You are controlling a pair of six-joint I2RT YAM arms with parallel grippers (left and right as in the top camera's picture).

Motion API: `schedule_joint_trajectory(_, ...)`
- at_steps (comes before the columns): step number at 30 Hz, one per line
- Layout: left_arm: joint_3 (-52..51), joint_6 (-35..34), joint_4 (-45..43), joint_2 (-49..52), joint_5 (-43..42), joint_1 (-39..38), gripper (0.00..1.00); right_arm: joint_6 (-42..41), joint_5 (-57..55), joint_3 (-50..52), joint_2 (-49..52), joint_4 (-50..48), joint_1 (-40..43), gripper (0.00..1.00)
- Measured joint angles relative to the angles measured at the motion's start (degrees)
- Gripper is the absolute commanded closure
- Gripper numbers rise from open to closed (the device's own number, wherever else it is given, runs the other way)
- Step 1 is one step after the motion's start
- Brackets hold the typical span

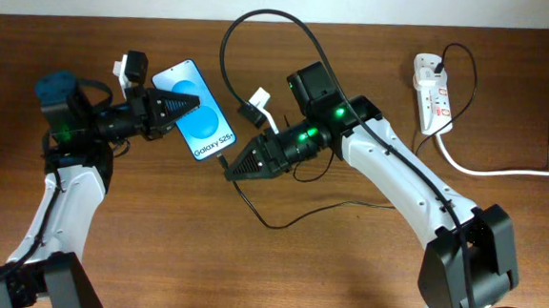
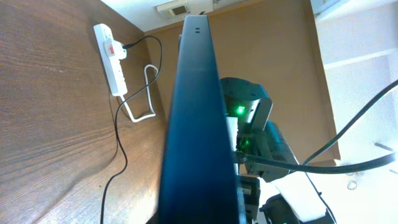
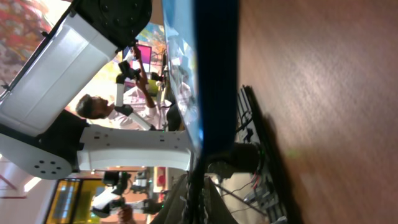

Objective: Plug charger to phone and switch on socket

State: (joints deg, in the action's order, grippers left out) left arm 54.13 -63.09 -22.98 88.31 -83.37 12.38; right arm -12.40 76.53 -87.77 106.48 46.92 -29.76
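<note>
Phone (image 2: 196, 124) edge-on up close, left end effector (image 1: 190, 103) clamped on it, right end effector (image 1: 228, 167) pinching charger (image 1: 270, 224); wood bench (image 1: 248, 277), socket (image 1: 432, 92) only overhead and left wrist.

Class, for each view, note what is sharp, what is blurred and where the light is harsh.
Overhead: even light, all sharp, phone text readable. Left wrist: phone edge close, dark and blurred; socket sharp; upper right blown out. Right wrist: phone edge a dark blur, its screen mirroring the room.
</note>
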Motion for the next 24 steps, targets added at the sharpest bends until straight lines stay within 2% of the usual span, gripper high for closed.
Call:
schedule_joint_trajectory(12, 0.00, 0.00, -0.07, 0.00, 0.02, 0.00, 1.00, 3.65, 2.27, 0.00, 0.00, 2.08, 0.00, 0.96)
schedule_joint_trajectory(24, 0.00, 0.00, -0.13, 0.00, 0.02, 0.00, 1.00, 3.19, 1.33, 0.00, 0.00, 0.61, 0.00, 0.96)
